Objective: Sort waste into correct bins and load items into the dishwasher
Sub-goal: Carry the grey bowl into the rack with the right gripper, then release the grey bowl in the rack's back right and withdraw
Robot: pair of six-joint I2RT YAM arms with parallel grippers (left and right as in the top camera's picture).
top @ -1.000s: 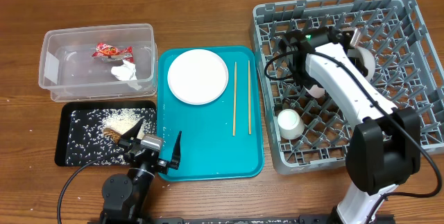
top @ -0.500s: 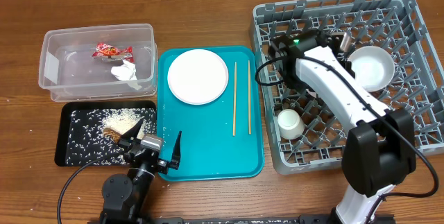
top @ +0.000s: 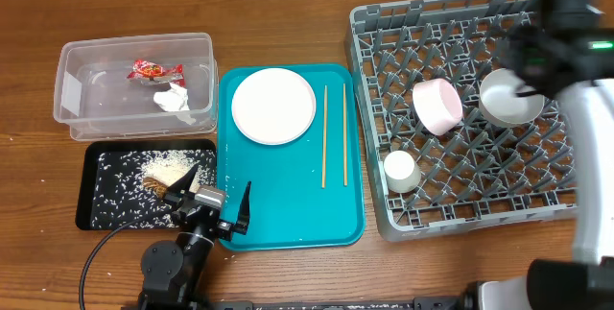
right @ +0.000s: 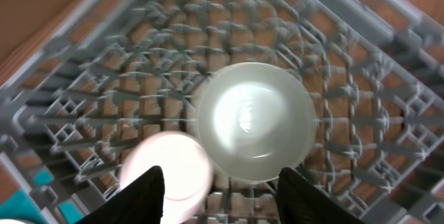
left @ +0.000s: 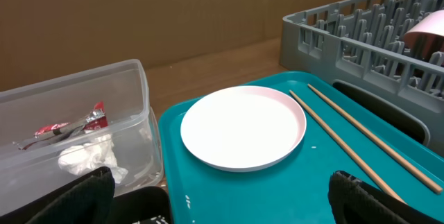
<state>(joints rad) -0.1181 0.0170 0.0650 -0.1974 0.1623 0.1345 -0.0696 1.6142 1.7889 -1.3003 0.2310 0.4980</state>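
Pink bowl (top: pixel 437 105): released, now tilted on pegs in rack (top: pixel 384 22), just left of grey bowl (top: pixel 509 96). Right gripper (right: pixel 223 184): pulled up above rack, jaws spread, empty. Left gripper (left: pixel 218 200): left of rack, jaws spread, idle. Left of rack, yet to load: plate (top: pixel 273 106), chopsticks (top: pixel 324 135).

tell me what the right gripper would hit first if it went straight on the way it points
Most likely the grey-white bowl, almost dead ahead of the right gripper in the dish rack. The pink bowl sits just off to the side. The view is blurred, so depth is unclear.
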